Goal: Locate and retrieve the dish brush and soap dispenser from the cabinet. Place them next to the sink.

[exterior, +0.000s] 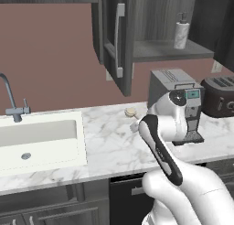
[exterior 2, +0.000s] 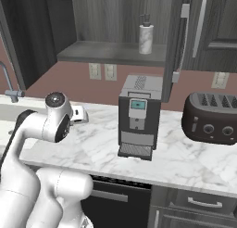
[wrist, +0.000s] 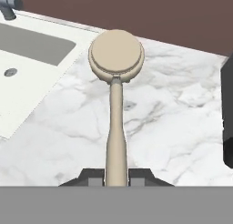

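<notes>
My gripper (wrist: 116,177) is shut on the thin handle of the tan dish brush (wrist: 116,59). Its round pale head points away from the hand, over the marble counter just right of the white sink (wrist: 27,100). From the left base camera the brush head (exterior: 131,112) shows beside my arm, right of the sink (exterior: 83,141) and its grey faucet (exterior: 11,100). The soap dispenser (exterior: 181,33) (exterior 2: 146,36) stands upright on the shelf of the open dark cabinet (exterior: 116,41) (exterior 2: 106,53), above the counter.
A grey coffee machine (exterior 2: 138,116) (exterior: 171,84) stands on the counter under the cabinet, and a dark toaster (exterior 2: 210,118) (exterior: 219,96) sits to its right. The open cabinet door (exterior: 119,59) juts out over the counter. Bare marble lies between sink and coffee machine.
</notes>
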